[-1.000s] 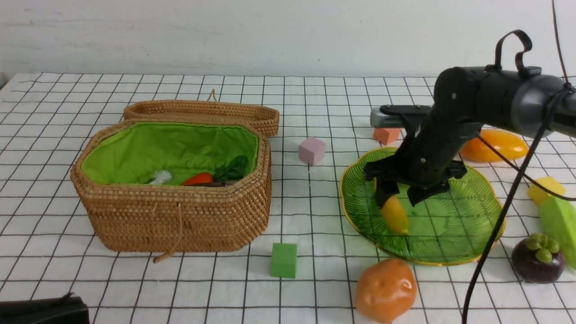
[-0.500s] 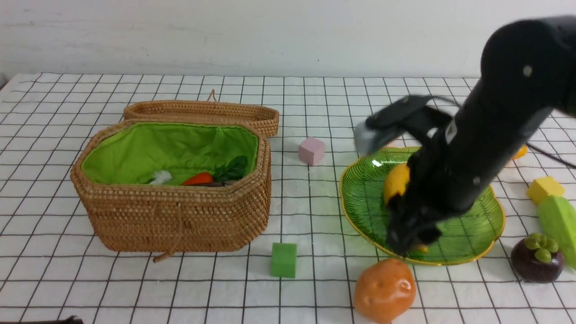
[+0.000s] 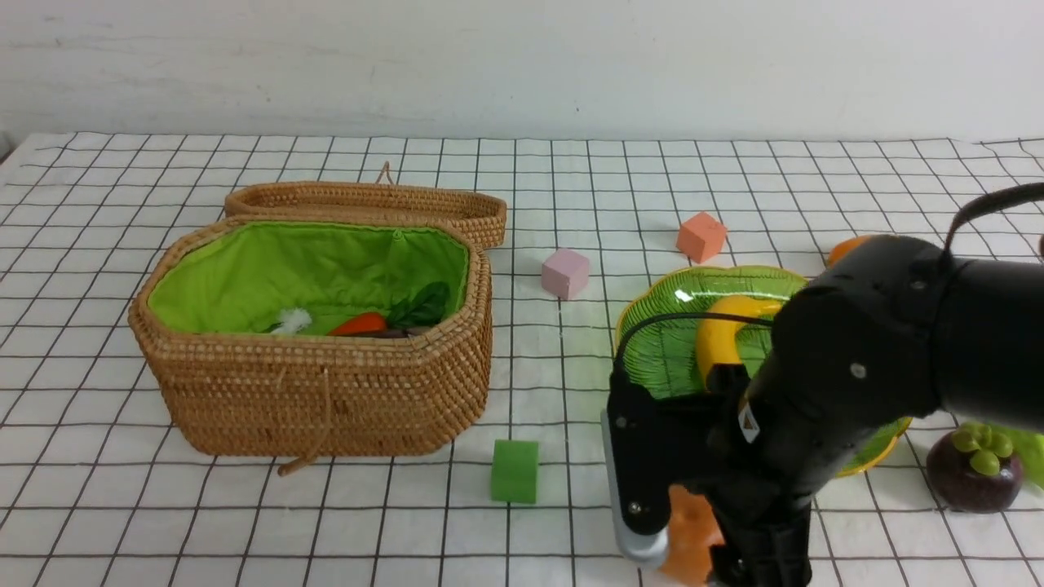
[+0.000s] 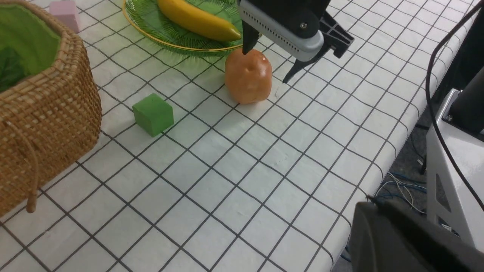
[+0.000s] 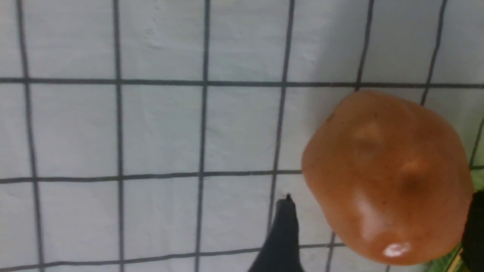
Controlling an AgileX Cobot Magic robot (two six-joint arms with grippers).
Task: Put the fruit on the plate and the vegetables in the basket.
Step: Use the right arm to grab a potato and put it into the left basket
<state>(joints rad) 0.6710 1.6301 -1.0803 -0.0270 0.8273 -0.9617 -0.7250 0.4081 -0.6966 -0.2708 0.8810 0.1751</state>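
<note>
A green cube (image 3: 515, 470), pink cube (image 3: 565, 273) and orange cube (image 3: 701, 236) sit apart on checked cloth (image 3: 522, 179).

Masked by the right arm in the front view: about half of the potato (image 3: 689, 534), the near side of the plate (image 3: 669, 350), much of the banana (image 3: 722, 338), most of the mango (image 3: 844, 247) and of the green vegetable (image 3: 1024, 448). Sunk behind the basket (image 3: 326, 391) wall: the lower part of the pepper (image 3: 359, 324), beside a dark item (image 3: 395, 333) too hidden to name. Cropped at the left wrist view's top edge: the right end effector (image 4: 266, 64) above its fingers. Blurred in that view's corner: a dark bulk (image 4: 401, 238), unidentifiable.
</note>
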